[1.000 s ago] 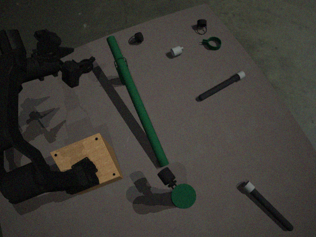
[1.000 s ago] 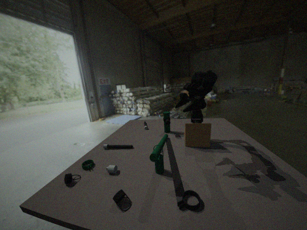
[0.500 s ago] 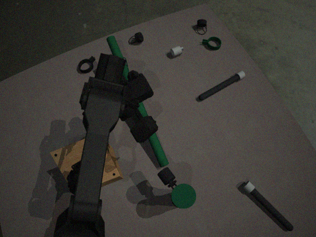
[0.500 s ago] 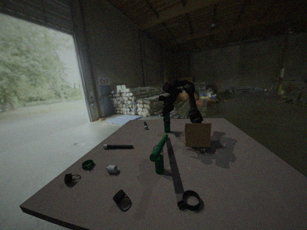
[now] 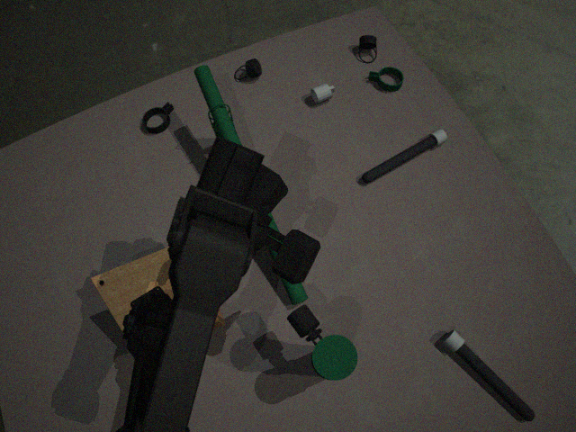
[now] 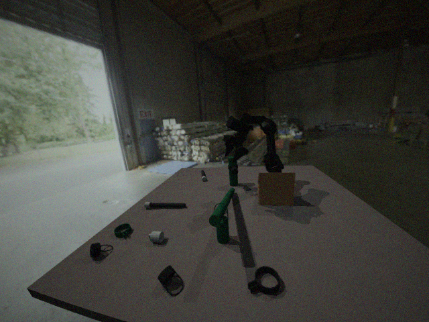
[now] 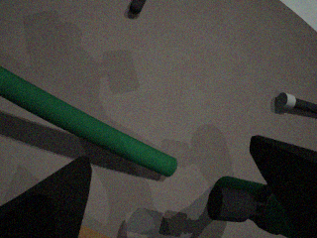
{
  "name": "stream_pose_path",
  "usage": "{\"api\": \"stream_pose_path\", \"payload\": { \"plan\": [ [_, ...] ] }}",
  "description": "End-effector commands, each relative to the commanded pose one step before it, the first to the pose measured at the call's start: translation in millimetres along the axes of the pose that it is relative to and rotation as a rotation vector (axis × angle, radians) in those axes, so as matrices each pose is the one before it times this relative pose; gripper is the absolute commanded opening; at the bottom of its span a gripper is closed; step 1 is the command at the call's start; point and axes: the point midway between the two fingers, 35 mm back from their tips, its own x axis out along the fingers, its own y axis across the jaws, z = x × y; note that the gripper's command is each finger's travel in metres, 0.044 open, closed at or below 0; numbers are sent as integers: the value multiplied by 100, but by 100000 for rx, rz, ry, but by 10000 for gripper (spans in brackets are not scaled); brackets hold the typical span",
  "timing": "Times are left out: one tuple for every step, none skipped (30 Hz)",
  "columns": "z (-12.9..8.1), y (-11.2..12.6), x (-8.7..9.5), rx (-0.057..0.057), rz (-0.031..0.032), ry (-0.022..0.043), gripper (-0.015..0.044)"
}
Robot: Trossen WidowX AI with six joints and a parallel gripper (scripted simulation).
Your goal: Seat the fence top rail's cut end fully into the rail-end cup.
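Note:
The green top rail (image 5: 216, 100) (image 6: 223, 202) (image 7: 79, 122) lies aslant across the table and passes through the loop cap on the small line post (image 6: 222, 232). Its cut end (image 5: 296, 296) (image 7: 164, 165) stops a short gap away from the dark rail-end cup (image 5: 303, 320) (image 7: 230, 200). The cup hangs beside the big post with the round green cap (image 5: 334, 356) (image 6: 232, 173). I cannot make out the brace band. My gripper (image 6: 235, 152) (image 7: 172, 154) is open and empty. It hangs above the rail's cut end and touches nothing. The arm (image 5: 209, 241) hides the rail's middle.
The arm's base stands on a wooden board (image 5: 122, 279) (image 6: 276, 188). Loose on the table (image 5: 418, 256) lie two black pipes with white caps (image 5: 402, 157) (image 5: 488, 376), a white fitting (image 5: 321, 92), a green band (image 5: 387, 78), a black band (image 5: 156, 118) (image 6: 265, 280) and black fittings (image 5: 367, 46) (image 5: 249, 69).

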Motion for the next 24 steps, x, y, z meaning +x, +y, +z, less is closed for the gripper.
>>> {"api": "stream_pose_path", "payload": {
  "plan": [
    [-3021,-2847,-145,-37754,1380,151,440],
    [-728,-267,-54,-7201,81,-66,440],
    [-747,-188,-56,-7203,44,-61,440],
    [-757,-107,-59,-7205,9,-49,440],
    [-758,-27,-61,-7208,-23,-31,440],
    [-751,53,-63,-7211,-51,-8,440],
    [-736,131,-65,-7214,-76,19,440],
    [-712,206,-68,-7219,-95,51,440],
    [-681,278,-70,-7223,-110,87,440],
    [-642,346,-72,-7229,-118,125,440],
    [-596,408,-74,-4717,-122,164,440],
    [-353,283,-48,-4528,-77,124,440],
    [-238,216,-35,-4633,-54,98,440],
    [-143,146,-22,-2951,-31,68,440],
    [-47,51,-8,-1006,-10,24,440],
    [0,0,0,0,0,0,440],
    [0,0,0,0,0,0,440],
    [0,0,0,0,0,0,440],
    [0,0,0,0,0,0,440],
    [0,0,0,0,0,0,440],
    [0,0,0,0,0,0,440],
    [0,0,0,0,0,0,440],
    [0,0,0,0,0,0,440],
    [0,0,0,0,0,0,440]
  ]
}}
